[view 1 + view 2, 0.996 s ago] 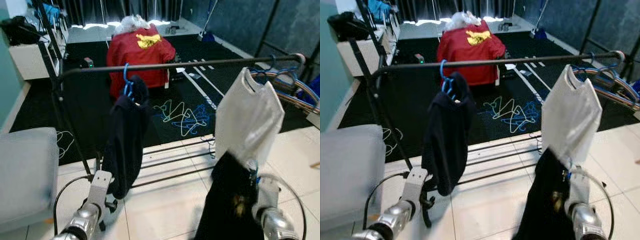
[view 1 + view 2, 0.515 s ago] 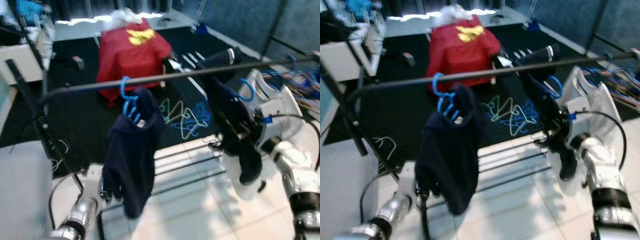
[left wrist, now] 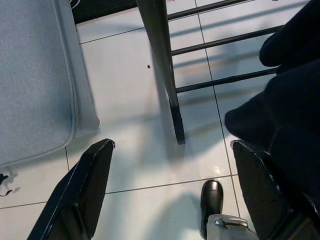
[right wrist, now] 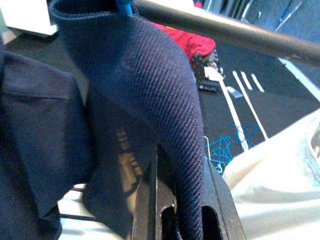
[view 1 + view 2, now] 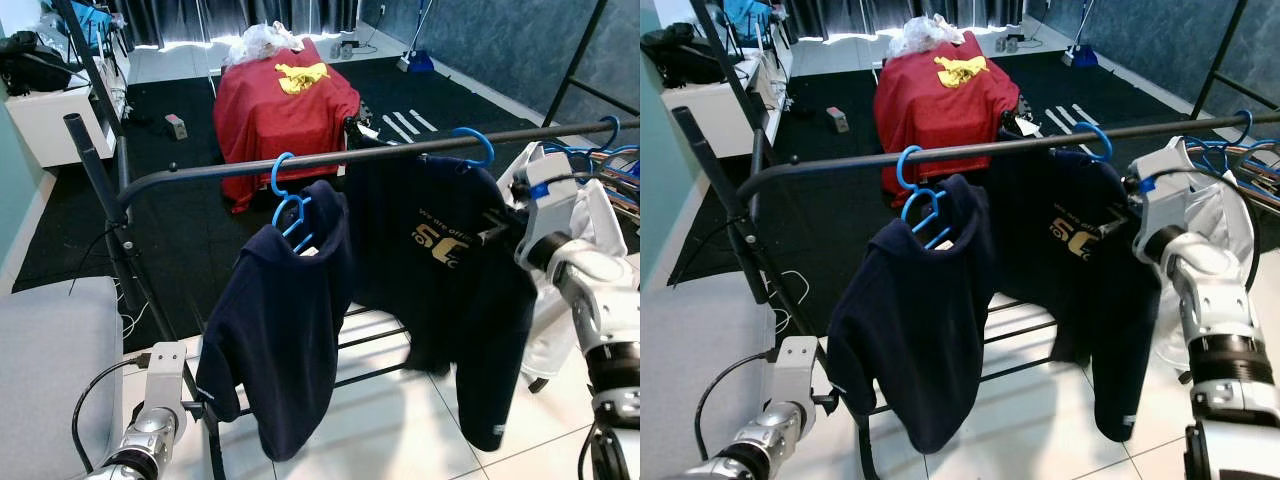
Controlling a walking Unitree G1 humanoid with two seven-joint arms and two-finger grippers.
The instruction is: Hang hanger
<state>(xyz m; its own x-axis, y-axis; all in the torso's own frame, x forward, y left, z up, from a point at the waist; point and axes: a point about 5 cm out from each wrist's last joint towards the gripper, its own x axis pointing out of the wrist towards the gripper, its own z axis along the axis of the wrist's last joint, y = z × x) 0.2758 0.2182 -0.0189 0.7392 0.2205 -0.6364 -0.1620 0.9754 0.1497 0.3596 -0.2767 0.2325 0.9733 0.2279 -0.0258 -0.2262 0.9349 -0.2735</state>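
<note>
While the left gripper (image 3: pixel 165 200) hangs low beside the grey upholstered seat (image 5: pixel 50 360), its two black fingers (image 3: pixel 80 195) spread wide over the white tiled floor (image 3: pixel 135 125) and holding nothing, the work is on the other side. Along the dark metal rail of the clothes rack (image 5: pixel 230 170), a first blue plastic hanger (image 5: pixel 288 205) carries a plain navy garment (image 5: pixel 285 330) and plays no part in this step. Next to it, the second blue plastic hanger (image 5: pixel 473 143) has its hook over the rail, and the navy sweatshirt with pale gold lettering (image 5: pixel 440 270) hangs down from it. At the far right, the right gripper (image 4: pixel 172 210) is raised against the shoulder of this sweatshirt — its fingers are closed narrow on a fold of the navy cloth, as the right wrist view shows. Behind that arm hangs a white garment (image 5: pixel 1230 215). I judge the task nearly finished: the hook appears to sit on the rail, so what is left is to let go of the cloth and draw the arm away. The hook points upward and curls over the rail, and the long axis of the hanger, from shoulder to shoulder, seems to run roughly along the rail — the cloth hides its arms, so I cannot be exact.
</note>
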